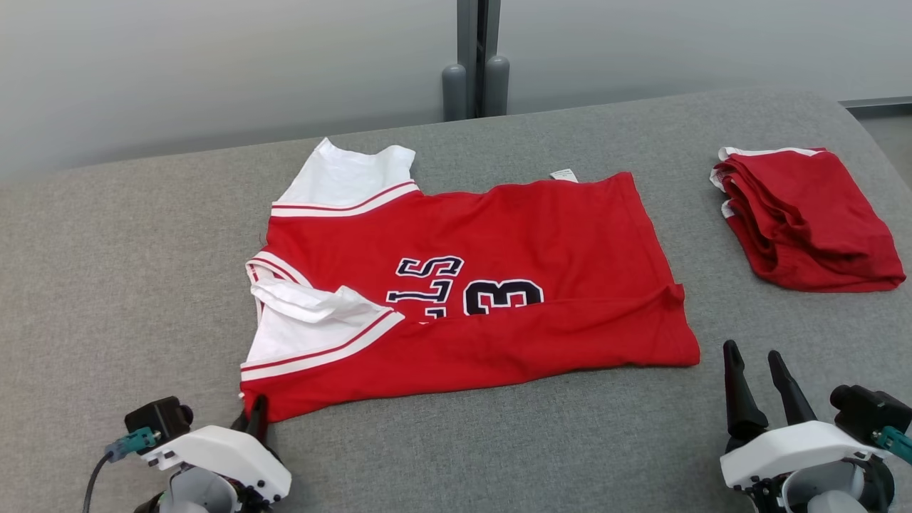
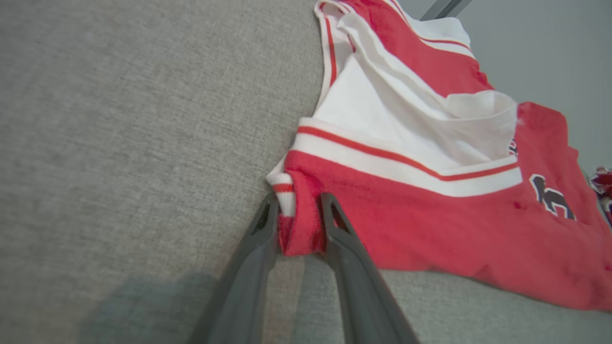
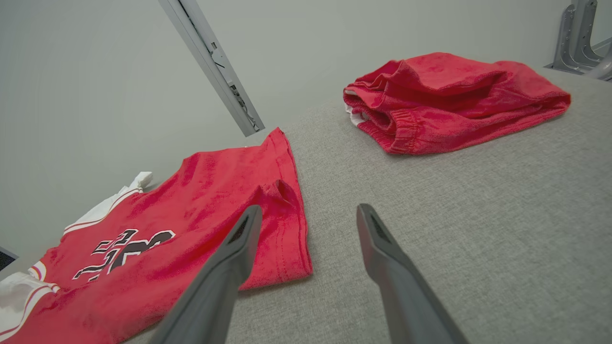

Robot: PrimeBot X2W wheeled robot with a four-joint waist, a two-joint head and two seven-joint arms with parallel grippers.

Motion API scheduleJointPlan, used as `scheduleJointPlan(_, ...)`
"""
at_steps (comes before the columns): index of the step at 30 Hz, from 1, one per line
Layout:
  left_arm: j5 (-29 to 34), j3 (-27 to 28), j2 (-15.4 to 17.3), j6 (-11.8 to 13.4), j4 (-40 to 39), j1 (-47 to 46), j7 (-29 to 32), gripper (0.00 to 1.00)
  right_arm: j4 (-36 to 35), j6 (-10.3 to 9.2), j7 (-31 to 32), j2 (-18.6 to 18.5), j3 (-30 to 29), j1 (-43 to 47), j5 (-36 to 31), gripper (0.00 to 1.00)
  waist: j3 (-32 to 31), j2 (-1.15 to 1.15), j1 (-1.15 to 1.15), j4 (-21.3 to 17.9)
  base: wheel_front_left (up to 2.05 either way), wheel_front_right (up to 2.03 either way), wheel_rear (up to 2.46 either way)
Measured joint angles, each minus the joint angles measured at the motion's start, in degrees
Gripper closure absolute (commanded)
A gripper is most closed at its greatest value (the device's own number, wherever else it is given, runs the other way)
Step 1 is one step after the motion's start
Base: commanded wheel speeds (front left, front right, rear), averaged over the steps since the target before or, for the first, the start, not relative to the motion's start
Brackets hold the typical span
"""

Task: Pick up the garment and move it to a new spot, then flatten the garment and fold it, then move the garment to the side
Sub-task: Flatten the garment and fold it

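The garment point(image 1: 470, 285) is a red jersey with white sleeves and dark numbers, spread on the grey table with its near long edge folded over. My left gripper point(image 1: 253, 417) is at the jersey's near left corner. In the left wrist view that corner is bunched between the two fingers, so my left gripper point(image 2: 299, 200) is closing on the garment point(image 2: 430, 224). My right gripper point(image 1: 752, 354) stands open above bare table just right of the jersey's near right corner. The right wrist view shows my right gripper point(image 3: 310, 212) holding nothing, with the garment point(image 3: 201, 215) to its left.
A second red garment point(image 1: 805, 221), folded in a pile, lies at the far right of the grey padded table point(image 1: 499, 442); it is also in the right wrist view point(image 3: 454, 100). A grey post point(image 1: 476, 71) stands behind the table against the pale wall.
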Motion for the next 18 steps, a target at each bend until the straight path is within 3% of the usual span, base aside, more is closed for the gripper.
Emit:
scheduleJointPlan(8, 0.78, -1.18, -0.33, -1.0, -2.85, 0.02, -2.59, 1.0, 7.2, 0.01, 2.79, 0.01, -1.02, -2.77, -2.23, 0.0, -0.38, 0.0, 0.0, 1.05, 0.0, 0.0, 0.0)
scheduleJointPlan(18, 2.49, -3.03, 0.02, -0.46, -11.45, 0.91, -3.46, 1.0, 18.3, 0.0, 6.98, 0.01, -1.35, -9.55, -2.58, 0.0, -1.35, 0.0, 0.0, 3.7, 0.0, 0.0, 0.0)
